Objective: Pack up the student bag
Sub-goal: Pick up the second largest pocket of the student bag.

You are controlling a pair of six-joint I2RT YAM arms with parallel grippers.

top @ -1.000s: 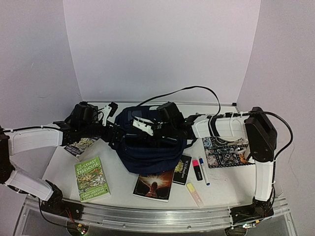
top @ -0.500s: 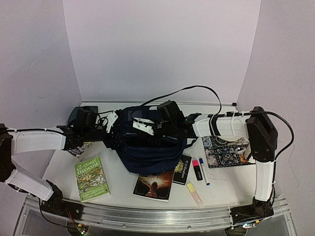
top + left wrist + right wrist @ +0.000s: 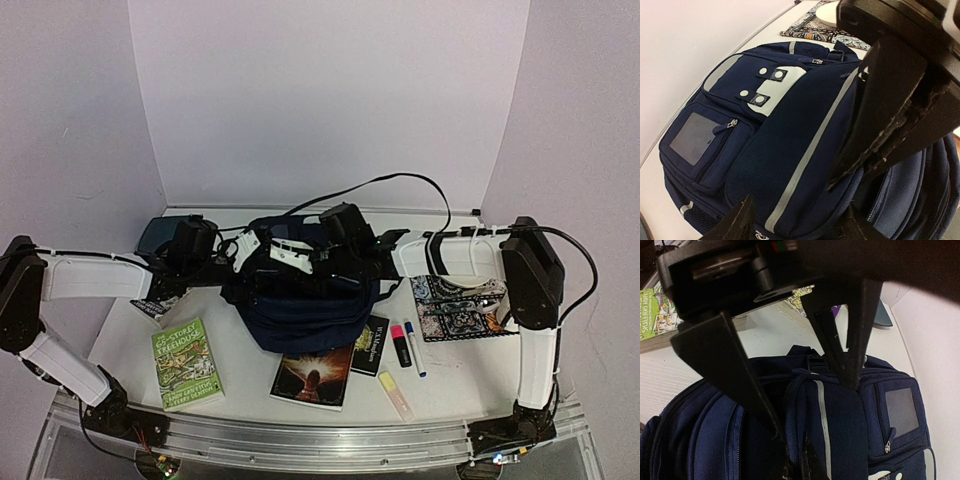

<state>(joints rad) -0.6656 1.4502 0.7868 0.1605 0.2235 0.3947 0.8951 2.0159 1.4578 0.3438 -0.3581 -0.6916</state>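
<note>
Right pincer [image 3: 282,250] closed; mesh student bag [image 3: 300,315].

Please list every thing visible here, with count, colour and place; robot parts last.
backpack: 1, dark navy, pale stripes, table centre
green book: 1, green, front left
dark book: 1, black with orange picture, before backpack
booklet: 1, black, right of dark book
pink highlighter: 1, pink, right of booklet
pen: 1, white, blue cap, beside pink highlighter
yellow highlighter: 1, yellow, front edge
patterned placemat: 1, multicoloured, right side
hidden book: 1, patterned, under left arm
pad: 1, dark teal, far left
table: 1, white, beneath all
left end effector: 1, black, open, at backpack's left side
right end effector: 1, black, shut on backpack's top
</note>
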